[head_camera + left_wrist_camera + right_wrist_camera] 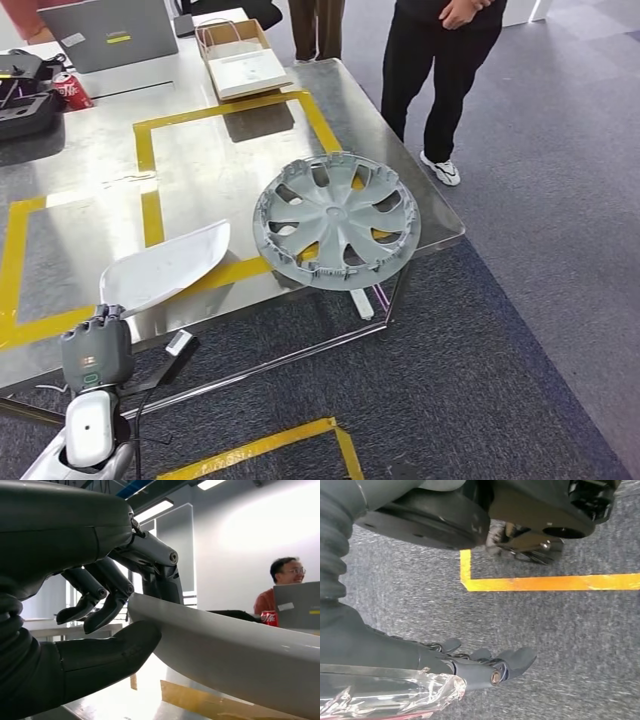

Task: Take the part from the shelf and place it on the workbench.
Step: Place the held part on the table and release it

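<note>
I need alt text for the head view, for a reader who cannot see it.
The robot's left hand holds a white curved part over the near edge of a steel workbench marked with yellow tape. A grey wheel cover lies beside it.

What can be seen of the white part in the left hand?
The white part is a long, smooth, glossy curved shell, plastic-looking, tapering toward one end. The left hand holds its near end, thumb under and fingers over. The rest stretches over the metal workbench, crossing the yellow tape; whether it touches cannot be told.
</note>
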